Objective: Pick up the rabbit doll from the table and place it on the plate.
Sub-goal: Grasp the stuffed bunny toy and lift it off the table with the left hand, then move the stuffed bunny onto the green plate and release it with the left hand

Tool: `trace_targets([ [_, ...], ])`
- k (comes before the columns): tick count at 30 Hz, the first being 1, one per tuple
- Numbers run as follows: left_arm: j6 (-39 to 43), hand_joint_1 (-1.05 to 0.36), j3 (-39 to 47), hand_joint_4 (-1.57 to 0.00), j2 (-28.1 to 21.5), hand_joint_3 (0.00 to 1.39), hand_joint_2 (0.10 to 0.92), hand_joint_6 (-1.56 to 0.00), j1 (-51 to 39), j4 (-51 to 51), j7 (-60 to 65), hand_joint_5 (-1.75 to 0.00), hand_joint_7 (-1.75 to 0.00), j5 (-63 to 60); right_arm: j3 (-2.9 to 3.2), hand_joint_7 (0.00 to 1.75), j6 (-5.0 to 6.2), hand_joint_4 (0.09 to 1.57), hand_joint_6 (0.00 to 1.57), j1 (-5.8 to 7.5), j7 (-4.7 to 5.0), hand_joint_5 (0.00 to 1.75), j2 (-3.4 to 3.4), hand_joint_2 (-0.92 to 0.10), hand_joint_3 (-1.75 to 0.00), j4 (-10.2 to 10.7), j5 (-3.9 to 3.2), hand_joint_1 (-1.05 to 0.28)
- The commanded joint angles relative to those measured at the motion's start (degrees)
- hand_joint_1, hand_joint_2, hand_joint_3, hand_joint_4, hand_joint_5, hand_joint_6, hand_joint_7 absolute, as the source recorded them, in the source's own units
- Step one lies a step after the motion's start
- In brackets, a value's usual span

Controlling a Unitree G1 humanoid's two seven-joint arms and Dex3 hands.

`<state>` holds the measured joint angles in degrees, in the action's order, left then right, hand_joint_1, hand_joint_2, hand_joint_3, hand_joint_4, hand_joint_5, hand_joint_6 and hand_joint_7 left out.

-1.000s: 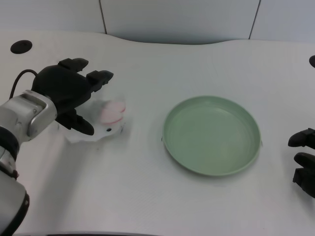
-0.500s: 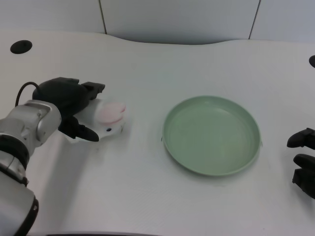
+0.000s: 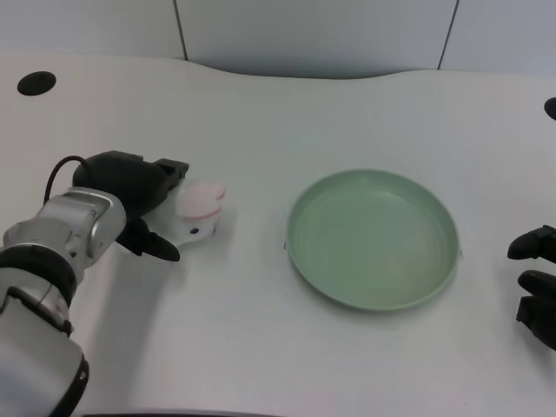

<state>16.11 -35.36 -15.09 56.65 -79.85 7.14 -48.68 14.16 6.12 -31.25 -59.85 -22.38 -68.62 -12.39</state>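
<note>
Looking first at our left hand point(image 3: 132, 198), we see its black fingers point(image 3: 170, 168) curled over the far side of the rabbit doll point(image 3: 193, 211) and another finger lying along its near left side, so the doll sits between them; whether they grip it we cannot tell. The doll rests on the white table point(image 3: 261, 347), well left of the green plate point(image 3: 373, 239).
</note>
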Motion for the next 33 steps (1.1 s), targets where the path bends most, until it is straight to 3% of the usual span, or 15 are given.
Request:
trace_targets([
  [1,-1.5,-1.02,1.0,-0.26,0.3,0.13,0.915,-0.18,0.0,-0.7,-0.1,-0.09,-0.02,0.8,0.38,1.75,-0.86,1.0,0.3,1.28,0.95,1.75,-0.19,-0.89,-0.01,1.2,-0.49,-0.36],
  [3,-2.1,-0.91,1.8,-0.45,0.8,0.05,0.884,-0.28,-0.1,-0.7,0.8,-0.15,-0.03,1.4,0.15,1.75,-0.31,0.98,0.24,1.57,0.58,1.75,-0.26,-0.91,-0.02,1.6,-0.24,-0.37],
  [5,-2.4,-0.74,1.8,-0.64,1.3,0.01,0.841,-0.47,-0.3,-0.7,2.6,-0.19,-0.06,1.2,0.39,1.75,-1.47,0.97,0.24,1.63,0.15,1.75,-0.28,-0.91,-0.02,1.8,-0.64,-0.35],
  [6,-2.5,-0.66,1.3,-0.74,1.4,0.01,0.83,-0.56,-0.4,-0.7,3.7,-0.21,-0.07,0.7,0.52,1.74,-0.86,0.99,0.26,1.82,-0.46,1.75,-0.21,-0.91,-0.02,1.9,-0.81,-0.35],
  [7,-2.7,-0.53,0.7,-0.88,1.6,0.0,0.827,-0.74,-0.4,-0.7,4.7,-0.4,-0.09,0.0,0.65,1.72,-0.32,1.06,0.31,1.94,-0.94,1.75,-0.14,-0.92,-0.03,2.0,-0.95,-0.35],
  [9,-3.0,-0.44,-0.7,-0.88,1.8,0.0,0.852,-0.98,-0.3,-0.8,6.2,-0.87,-0.14,-1.4,0.74,1.71,0.81,1.11,0.36,2.0,-1.9,1.75,-0.04,-0.92,-0.02,1.9,-0.98,-0.37],
  [11,-3.3,-0.41,-2.5,-0.84,1.8,0.01,0.891,-1.08,0.1,-0.9,7.1,-1.09,-0.17,-3.1,0.42,1.72,1.75,1.17,0.43,1.87,-2.25,1.75,-0.02,-0.92,-0.02,2.0,-0.52,-0.39],
  [13,-3.4,-0.39,-3.3,-0.81,1.8,0.01,0.912,-1.09,0.4,-1.0,7.3,-1.13,-0.17,-3.8,0.36,1.74,1.84,1.19,0.48,1.8,-2.17,1.75,0.02,-0.92,-0.02,2.0,-0.42,-0.4],
  [18,-2.7,-0.32,-3.2,-0.89,1.8,0.0,0.874,-1.08,0.6,-1.0,8.1,-0.84,-0.11,-3.6,0.32,1.74,2.54,1.26,0.51,1.87,-2.81,1.75,0.11,-0.91,-0.02,1.8,-0.44,-0.4],
  [21,-2.4,-0.32,-2.6,-0.83,2.1,0.0,0.864,-1.09,1.7,-0.9,7.6,-0.94,-0.1,-2.9,0.34,1.75,2.25,1.28,0.51,1.95,-2.62,1.75,0.1,-0.92,-0.02,1.9,-0.46,-0.4],
  [23,-2.1,-0.34,-2.1,-0.8,2.1,0.01,0.899,-1.09,2.9,-0.8,6.7,-1.01,-0.1,-2.5,0.75,1.72,1.46,1.24,0.43,1.92,-2.54,1.75,0.22,-0.91,-0.02,1.8,-0.94,-0.37],
  [25,-1.8,-0.35,-1.8,-0.77,2.0,0.02,0.914,-1.1,4.3,-0.8,6.5,-1.1,-0.1,-2.3,0.67,1.72,1.66,1.23,0.41,2.01,-2.01,1.75,0.24,-0.92,-0.02,2.0,-0.73,-0.36],
  [29,-0.7,-0.35,-0.8,-0.76,2.0,0.01,0.918,-1.07,7.0,-0.6,7.0,-1.0,-0.07,-1.6,0.77,1.74,1.29,1.2,0.41,1.97,-2.21,1.75,0.29,-0.92,-0.02,2.0,-0.9,-0.36],
  [32,0.0,-0.36,-0.4,-0.77,2.3,0.01,0.918,-1.07,8.9,-0.5,7.2,-0.94,-0.06,-1.5,0.6,1.75,0.9,1.02,0.36,2.13,-1.18,1.75,0.21,-0.92,-0.01,2.4,-0.62,-0.37],
  [33,0.5,-0.36,-0.3,-0.77,2.5,0.01,0.919,-1.07,9.8,-0.4,7.5,-0.94,-0.06,-1.6,0.48,1.75,0.87,0.99,0.35,2.01,-1.6,1.75,0.17,-0.92,-0.01,2.3,-0.55,-0.37],
])
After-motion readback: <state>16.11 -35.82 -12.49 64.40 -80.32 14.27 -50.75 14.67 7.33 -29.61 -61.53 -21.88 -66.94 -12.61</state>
